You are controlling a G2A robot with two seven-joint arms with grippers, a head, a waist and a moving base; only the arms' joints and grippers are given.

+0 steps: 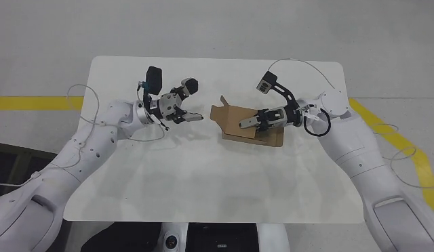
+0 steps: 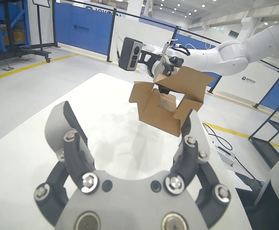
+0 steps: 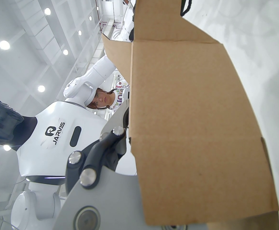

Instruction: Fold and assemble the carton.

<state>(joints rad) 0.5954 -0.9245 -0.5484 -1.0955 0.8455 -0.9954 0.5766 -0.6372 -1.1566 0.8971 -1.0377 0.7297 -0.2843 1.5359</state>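
Observation:
A brown carton (image 1: 252,124), partly unfolded with flaps standing open, hangs tilted just above the white table (image 1: 203,184) right of centre. My right gripper (image 1: 245,123) is shut on one of its panels. In the right wrist view that panel (image 3: 189,111) stands right next to one finger (image 3: 120,120), and the other finger is hidden behind the cardboard. My left gripper (image 1: 190,103) is open and holds nothing, a short way to the left of the carton. In the left wrist view the carton (image 2: 161,113) shows its open inside beyond my spread left fingers (image 2: 70,120).
The table's front half and far left (image 1: 115,76) are bare white surface. Yellow floor tape (image 1: 34,103) runs past both table ends. Blue fence panels (image 2: 82,29) and a dark rack (image 2: 278,125) stand in the room behind.

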